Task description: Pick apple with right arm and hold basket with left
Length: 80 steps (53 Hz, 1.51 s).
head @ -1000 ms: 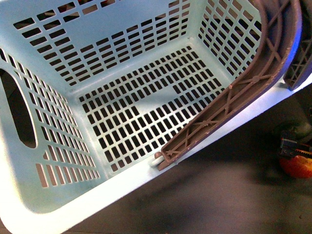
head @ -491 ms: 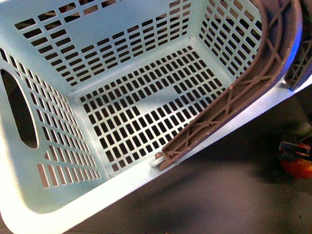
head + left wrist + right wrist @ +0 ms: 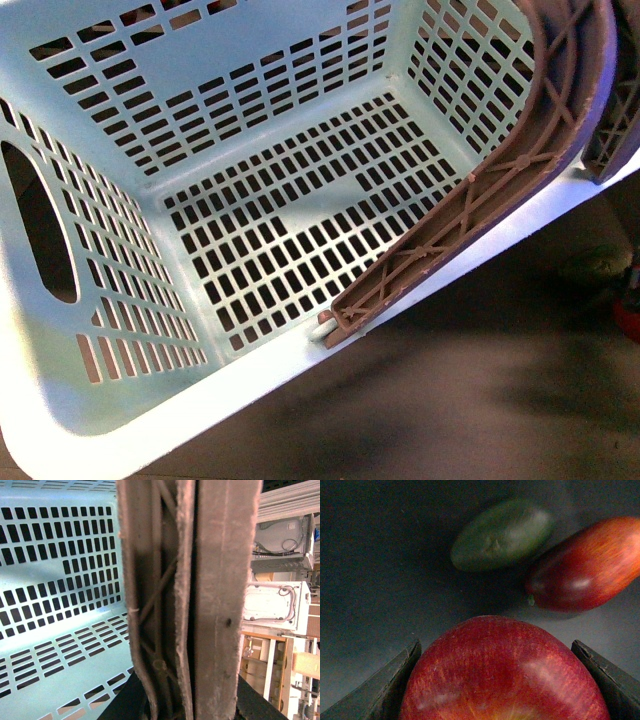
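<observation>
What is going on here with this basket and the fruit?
The right hand has its fingers on both sides of the apple, close to a green fruit and a darker red fruit. The basket is empty. Its brown handle fills the left wrist view, so the left hand probably holds it.

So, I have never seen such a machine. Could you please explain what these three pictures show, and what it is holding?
It is a robot with two arms. The front view, from its body, looks into a turquoise basket over a dark table. The other two come from cameras on the wrists. The left end effector grips the basket's brown handle. The right end effector holds a red apple; a green fruit and a darker red fruit lie beyond it.
</observation>
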Each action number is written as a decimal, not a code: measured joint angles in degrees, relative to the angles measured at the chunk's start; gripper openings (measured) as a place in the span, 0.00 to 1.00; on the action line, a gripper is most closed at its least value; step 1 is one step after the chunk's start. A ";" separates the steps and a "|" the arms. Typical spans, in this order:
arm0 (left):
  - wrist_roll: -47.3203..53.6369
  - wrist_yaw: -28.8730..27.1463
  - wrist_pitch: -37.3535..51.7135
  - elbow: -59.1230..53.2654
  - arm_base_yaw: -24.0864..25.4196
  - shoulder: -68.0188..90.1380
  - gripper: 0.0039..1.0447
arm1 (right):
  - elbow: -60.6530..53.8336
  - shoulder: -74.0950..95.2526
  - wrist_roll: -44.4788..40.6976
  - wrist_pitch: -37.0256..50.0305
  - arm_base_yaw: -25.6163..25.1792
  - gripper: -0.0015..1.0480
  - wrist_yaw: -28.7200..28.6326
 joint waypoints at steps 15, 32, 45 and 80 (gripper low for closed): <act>0.00 0.02 0.00 0.00 0.00 -0.02 0.17 | -7.45 -34.88 -0.68 -11.80 0.61 0.76 -4.15; 0.00 0.02 0.00 0.00 0.00 0.00 0.17 | -2.27 -53.79 2.19 -16.87 12.87 0.76 0.83; 0.00 0.02 0.00 0.00 0.00 -0.02 0.17 | 0.94 -51.41 3.98 -14.95 27.43 0.76 4.39; 0.46 -0.13 0.00 -0.02 -0.02 0.04 0.17 | -1.09 -50.16 4.52 -13.22 32.39 0.92 14.27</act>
